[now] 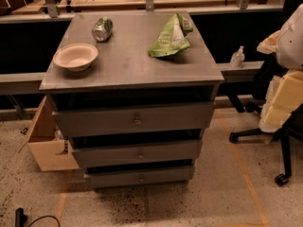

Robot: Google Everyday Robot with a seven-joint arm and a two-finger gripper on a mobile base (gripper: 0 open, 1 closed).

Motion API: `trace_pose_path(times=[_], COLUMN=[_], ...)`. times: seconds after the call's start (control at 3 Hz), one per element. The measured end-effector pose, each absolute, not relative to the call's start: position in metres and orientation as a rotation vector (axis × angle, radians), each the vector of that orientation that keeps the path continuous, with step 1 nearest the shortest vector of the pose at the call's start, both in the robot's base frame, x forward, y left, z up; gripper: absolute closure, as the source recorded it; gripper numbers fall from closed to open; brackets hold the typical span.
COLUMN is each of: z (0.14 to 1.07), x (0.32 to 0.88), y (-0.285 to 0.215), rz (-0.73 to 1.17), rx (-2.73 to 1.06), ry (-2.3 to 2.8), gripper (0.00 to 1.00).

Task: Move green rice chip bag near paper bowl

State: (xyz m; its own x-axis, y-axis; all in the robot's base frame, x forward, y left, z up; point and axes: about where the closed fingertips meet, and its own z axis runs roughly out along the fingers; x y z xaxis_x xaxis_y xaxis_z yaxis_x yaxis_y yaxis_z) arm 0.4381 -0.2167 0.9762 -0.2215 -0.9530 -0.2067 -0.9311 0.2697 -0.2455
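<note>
The green rice chip bag (169, 38) lies on the right rear part of the grey cabinet top (132, 65), its darker end pointing away from me. The paper bowl (75, 56) sits upright near the top's left front corner, well apart from the bag. My open right gripper shows at the right edge of the camera view, a white rounded shape (291, 37) with pale yellow padded fingers.
A small green-and-silver drink can (102, 28) lies on its side behind the bowl. The cabinet has three drawers (137, 121). A black office chair (279, 122) stands to the right, a cardboard box (47, 145) to the left, and a sanitizer bottle (237, 57) on the ledge behind.
</note>
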Motion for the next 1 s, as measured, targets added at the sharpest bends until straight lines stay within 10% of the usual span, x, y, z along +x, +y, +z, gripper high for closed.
trace_pose_path(times=[1.0], z=[0.985], x=[0.505], y=[-0.236], rz=[0.025], rx=[-1.393], ry=[2.102], gripper=[0.0])
